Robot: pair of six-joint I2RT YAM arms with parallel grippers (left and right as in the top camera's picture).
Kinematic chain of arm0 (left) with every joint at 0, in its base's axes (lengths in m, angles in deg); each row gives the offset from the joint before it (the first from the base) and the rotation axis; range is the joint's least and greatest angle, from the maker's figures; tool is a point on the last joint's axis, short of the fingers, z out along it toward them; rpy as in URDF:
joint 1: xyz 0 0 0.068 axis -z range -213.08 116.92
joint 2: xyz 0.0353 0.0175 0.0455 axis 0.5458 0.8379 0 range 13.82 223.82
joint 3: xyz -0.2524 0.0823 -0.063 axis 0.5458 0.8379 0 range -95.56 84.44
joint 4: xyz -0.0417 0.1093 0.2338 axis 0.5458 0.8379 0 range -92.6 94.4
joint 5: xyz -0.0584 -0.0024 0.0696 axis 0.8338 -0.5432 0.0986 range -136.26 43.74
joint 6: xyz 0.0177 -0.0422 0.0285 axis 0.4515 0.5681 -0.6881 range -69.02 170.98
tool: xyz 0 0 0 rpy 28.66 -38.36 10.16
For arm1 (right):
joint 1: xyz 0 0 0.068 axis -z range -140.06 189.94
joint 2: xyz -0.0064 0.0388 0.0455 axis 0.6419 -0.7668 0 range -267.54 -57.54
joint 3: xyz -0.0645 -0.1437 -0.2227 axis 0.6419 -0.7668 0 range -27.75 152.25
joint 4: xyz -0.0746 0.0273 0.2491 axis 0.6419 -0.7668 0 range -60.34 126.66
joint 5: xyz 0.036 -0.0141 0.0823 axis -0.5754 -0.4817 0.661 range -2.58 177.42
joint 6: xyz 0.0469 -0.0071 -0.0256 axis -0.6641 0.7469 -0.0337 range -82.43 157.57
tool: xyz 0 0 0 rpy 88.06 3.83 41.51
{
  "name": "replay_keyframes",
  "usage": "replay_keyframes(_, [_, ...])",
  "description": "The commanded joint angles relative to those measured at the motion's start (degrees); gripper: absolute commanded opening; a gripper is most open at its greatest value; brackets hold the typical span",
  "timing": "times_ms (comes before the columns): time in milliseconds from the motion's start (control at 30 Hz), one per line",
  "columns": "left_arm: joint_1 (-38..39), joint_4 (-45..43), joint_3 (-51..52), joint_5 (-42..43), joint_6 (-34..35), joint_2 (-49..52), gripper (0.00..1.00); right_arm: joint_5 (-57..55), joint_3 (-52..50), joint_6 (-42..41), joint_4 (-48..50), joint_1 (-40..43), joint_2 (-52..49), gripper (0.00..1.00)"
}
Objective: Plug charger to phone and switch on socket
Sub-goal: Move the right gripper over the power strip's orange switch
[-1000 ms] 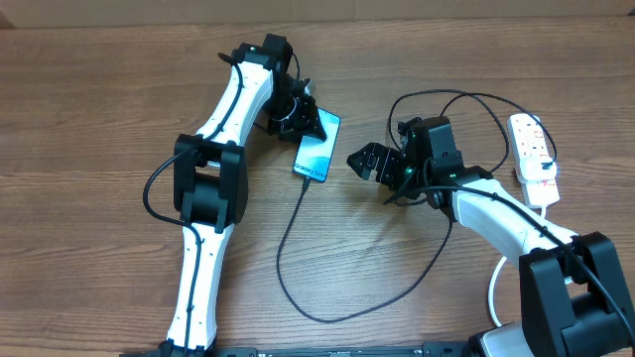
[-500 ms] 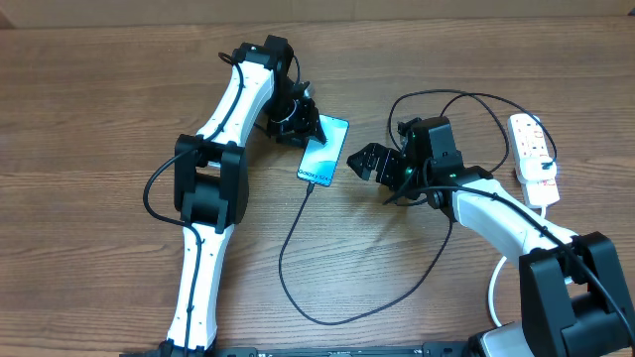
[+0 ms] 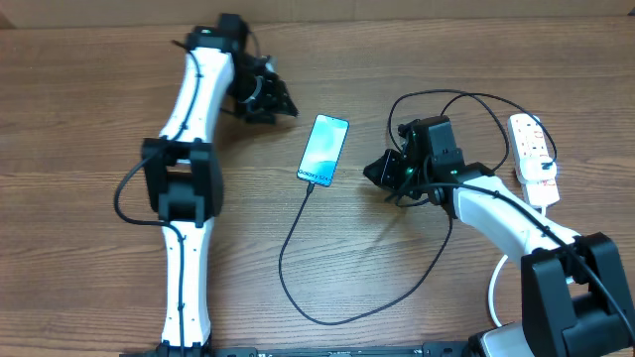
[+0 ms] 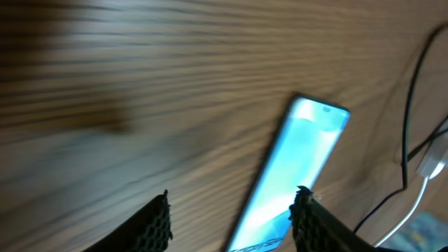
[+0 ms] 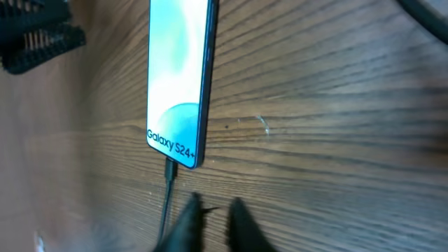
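Where the charger point(image 5: 166, 187) joins it, the phone point(image 5: 178, 77) reads Galaxy S24.

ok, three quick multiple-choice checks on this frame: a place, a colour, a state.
1. Where is the socket relative to the phone?
A. to its right, apart from it
B. to its left, touching it
C. on top of it

2. What colour is the phone's screen?
A. red
B. black
C. light blue-teal

3. How is the charger?
A. coiled on the socket
B. its end meets the phone's short edge
C. lying apart from the phone

1 A: the overhead view shows the strip well right of it.
2 C: both wrist views show that tint.
3 B: the right wrist view shows the cable meeting the edge by the Galaxy S24 text.
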Motion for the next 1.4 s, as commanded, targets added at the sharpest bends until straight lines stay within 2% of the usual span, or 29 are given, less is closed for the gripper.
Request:
replay_keyframes(0, [-1.9, 0.72, -0.9, 0.33, 0.15, 0.61, 0.56, 0.44, 6.03, 1.05, -5.11, 2.08, 3.15, 0.04])
replay_keyframes(133, [-3.21, 0.74, -0.9, -1.16, 0.17, 0.61, 0.68, -0.81, 13.03, 5.11, -17.46, 3.82, 3.74, 0.04])
replay_keyframes(267, [-3.41, 0.5, -0.9, -2.21, 0.17, 0.61, 0.7, -7.08, 19.19, 7.17, -30.4, 5.75, 3.74, 0.04])
replay_keyframes(433, [-3.41, 0.52, -0.9, -2.4, 0.15, 0.61, 0.72, -17.64, 23.47, 7.1, -41.94, 9.62, 3.76, 0.04])
replay_keyframes(500, [-3.41, 0.55, -0.9, -2.38, 0.15, 0.61, 0.85, -21.2, 23.85, 6.84, -45.0, 13.05, 3.76, 0.04])
replay_keyframes(567, [-3.39, 0.68, -0.9, -2.38, 0.15, 0.61, 0.84, -23.54, 23.82, 6.6, -47.34, 17.22, 3.76, 0.04])
replay_keyframes(633, [-3.39, 0.92, -0.9, -2.38, 0.15, 0.61, 0.83, -24.83, 23.82, 6.03, -48.63, 21.27, 3.76, 0.04])
replay_keyframes(667, [-3.37, 1.03, -0.9, -2.38, 0.15, 0.61, 1.0, -25.07, 23.82, 6.05, -48.76, 23.26, 3.76, 0.04])
replay_keyframes(800, [-3.37, 1.01, -0.9, -2.38, 0.15, 0.61, 1.0, -25.9, 23.78, 6.12, -47.67, 32.89, 3.74, 0.04])
replay_keyframes(967, [-3.37, 0.96, -0.9, -2.38, 0.15, 0.61, 1.0, -26.1, 22.36, 7.98, -42.12, 40.61, 3.63, 0.04])
replay_keyframes(1167, [-3.37, 0.13, -0.9, -2.38, 0.15, 0.61, 1.0, -26.1, 20.39, 8.0, -36.17, 45.4, 2.14, 0.04])
replay_keyframes(1367, [-3.37, 0.09, -0.9, -2.38, 0.15, 0.61, 1.0, -26.08, 20.37, 7.98, -32.44, 46.31, -3.23, 0.04])
